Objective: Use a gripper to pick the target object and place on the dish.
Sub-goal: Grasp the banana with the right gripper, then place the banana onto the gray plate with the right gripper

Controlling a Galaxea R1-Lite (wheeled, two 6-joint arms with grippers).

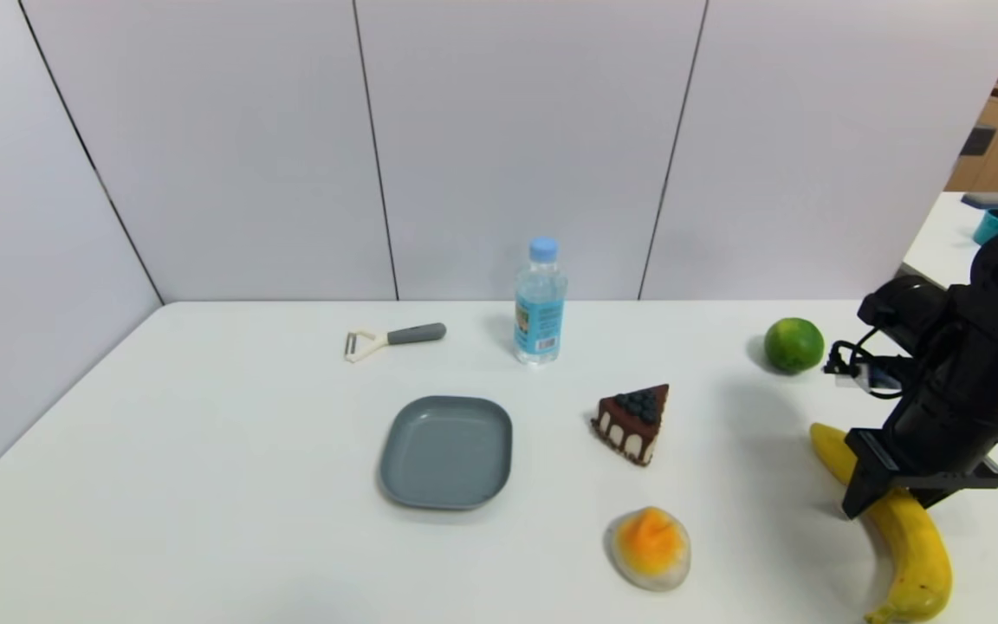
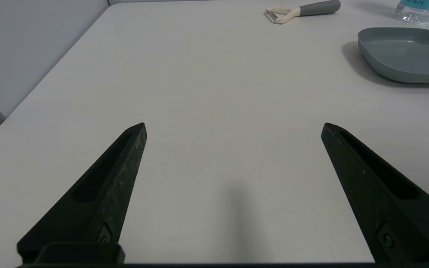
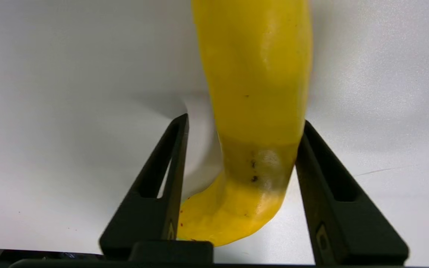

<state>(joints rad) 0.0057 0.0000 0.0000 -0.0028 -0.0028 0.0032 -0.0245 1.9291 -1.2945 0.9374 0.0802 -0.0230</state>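
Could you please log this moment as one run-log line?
right tool: open, straddling banana on table | left tool: open, idle | dish: empty

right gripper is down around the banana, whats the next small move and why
Probably close the right gripper. Its fingers straddle the banana, which lies on the table; one finger seems to touch its side, the other shows a gap, so there is no grip yet. Once it holds, lift and carry it to the dish. The left gripper hangs open, idle, over bare table.
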